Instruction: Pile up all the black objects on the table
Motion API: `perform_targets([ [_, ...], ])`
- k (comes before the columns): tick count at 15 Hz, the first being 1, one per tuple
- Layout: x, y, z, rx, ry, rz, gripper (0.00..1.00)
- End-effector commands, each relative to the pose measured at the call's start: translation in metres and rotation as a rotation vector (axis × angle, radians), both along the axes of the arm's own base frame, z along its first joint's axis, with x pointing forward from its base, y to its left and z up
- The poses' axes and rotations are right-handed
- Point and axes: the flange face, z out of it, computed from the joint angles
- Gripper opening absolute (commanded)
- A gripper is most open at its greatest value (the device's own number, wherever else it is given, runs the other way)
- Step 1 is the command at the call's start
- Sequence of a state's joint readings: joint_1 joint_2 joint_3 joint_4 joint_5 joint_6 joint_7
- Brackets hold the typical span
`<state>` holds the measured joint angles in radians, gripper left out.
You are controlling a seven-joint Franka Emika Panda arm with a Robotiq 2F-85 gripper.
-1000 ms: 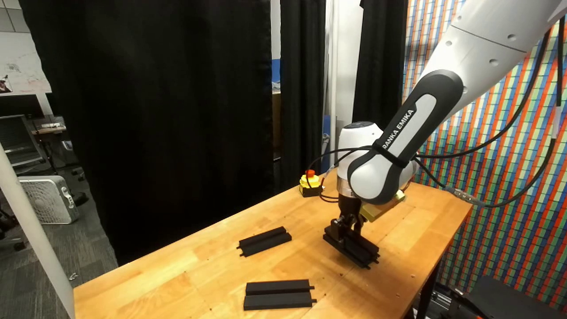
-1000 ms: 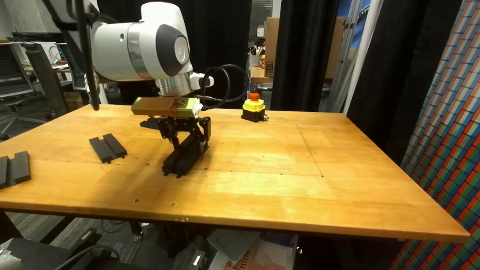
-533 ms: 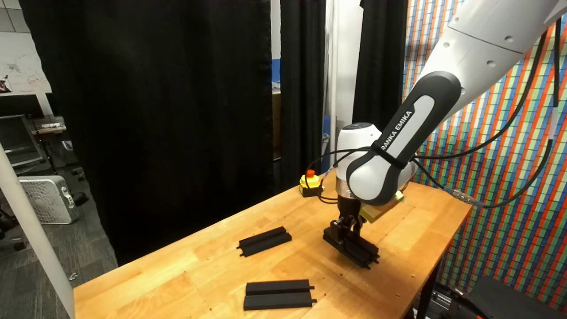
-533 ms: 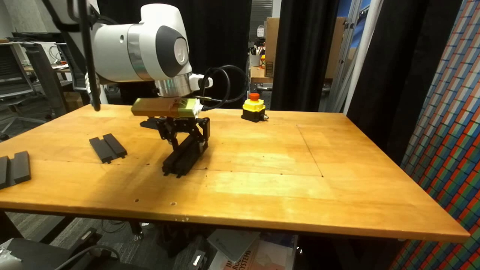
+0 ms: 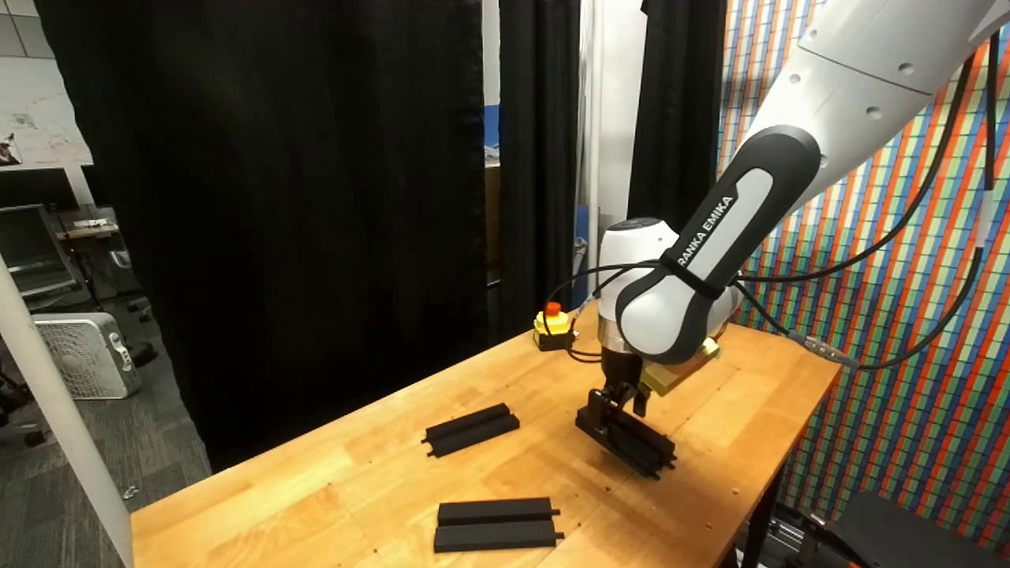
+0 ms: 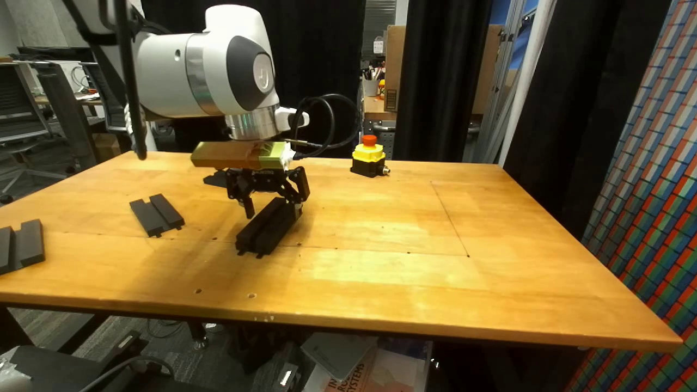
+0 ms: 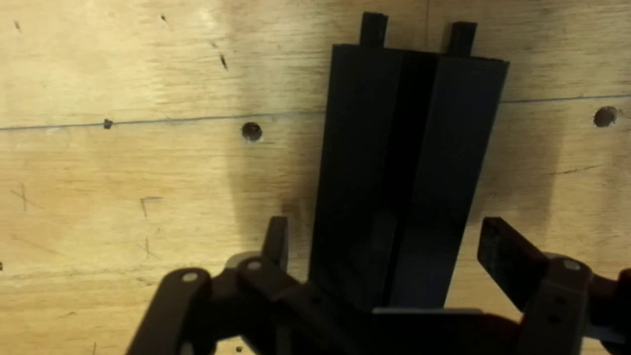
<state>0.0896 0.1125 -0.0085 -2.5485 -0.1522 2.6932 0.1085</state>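
My tool (image 7: 387, 244) stands wide with nothing in its grip, its fingers (image 7: 510, 261) flanking the black plate (image 7: 365, 148) at the middle of the wrist view. I cannot tell whether that is one plate or a stack. If I rise askew, a finger could snag its flank and twist it or, if it is a stack, shift the upper layer. It slants a little against my fingers, so closing here would probably turn it.

Edges: in an exterior view, the counter (image 6: 392, 283) ends along the bottom of the frame, with the black plate well short of that. The second plate (image 6: 157, 215) lies to the left; the third plate (image 6: 30, 245) is cut off by the frame's left border. A dark piece (image 6: 216, 178) sits partly hidden behind my tool. My widest room is bare wood at the right, below the button box (image 6: 369, 155) at upper centre.
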Motion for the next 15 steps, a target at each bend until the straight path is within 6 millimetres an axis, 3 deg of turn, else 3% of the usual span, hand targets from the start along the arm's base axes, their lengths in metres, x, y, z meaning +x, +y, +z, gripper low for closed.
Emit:
perform_targets([
  [1,0.003,0.001,0.021,-0.007,-0.013,0.005,1.00],
  [4,0.008,0.013,0.048,-0.045,-0.026,0.050,1.00],
  [7,0.021,0.040,0.069,-0.074,-0.022,0.139,1.00],
  [11,0.047,0.087,0.081,-0.073,-0.024,0.227,1.00],
  [15,0.081,0.122,0.088,-0.036,-0.066,0.124,1.00],
])
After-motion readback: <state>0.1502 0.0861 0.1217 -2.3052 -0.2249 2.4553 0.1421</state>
